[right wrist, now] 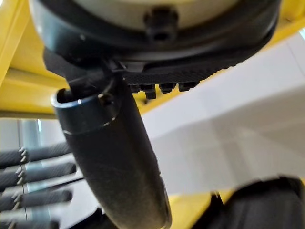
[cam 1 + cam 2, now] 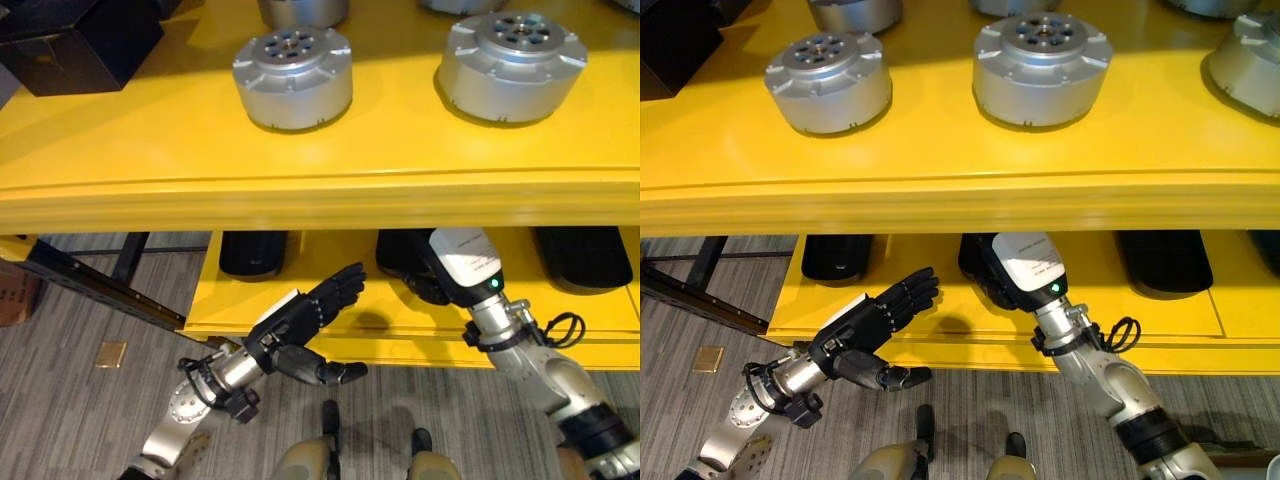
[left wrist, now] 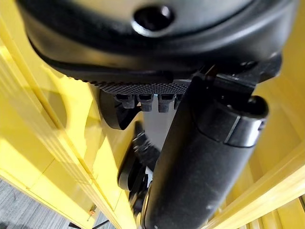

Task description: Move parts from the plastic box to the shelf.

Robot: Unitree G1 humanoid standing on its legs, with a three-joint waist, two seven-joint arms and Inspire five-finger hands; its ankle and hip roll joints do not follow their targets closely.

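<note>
Up on the yellow shelf's top board [image 2: 150, 150], two round silver machined parts sitting upright and well apart: one with a ring of holes in its hub [image 2: 293, 76], a larger one to its right [image 2: 512, 65]. More silver rims poking in at the far edge, and a further part at the right edge of the right eye view [image 2: 1250, 55]. A black box [image 2: 75, 40] parked at the far left corner. So, by the look of it, several parts already delivered. Below, on the lower yellow board [image 2: 300, 330], flat black pads lying in a row: one at left [image 2: 253, 252], one at far right [image 2: 582, 255]. Left hand [image 2: 305, 320] hanging just before that lower level, fingers straight and spread, thumb out, nothing in it. Right hand [image 2: 990, 265] pushed in under the top board, reaching toward a dark object [image 1: 267, 205] on the lower level; the hand is open, with nothing held. Right wrist view looking past the thumb at the left hand's fingers [image 1: 38, 171] opposite. No plastic box anywhere to be seen, so the count of parts left cannot be judged. Best guess: mid-task, between deliveries, or placing onto the lower level.
</note>
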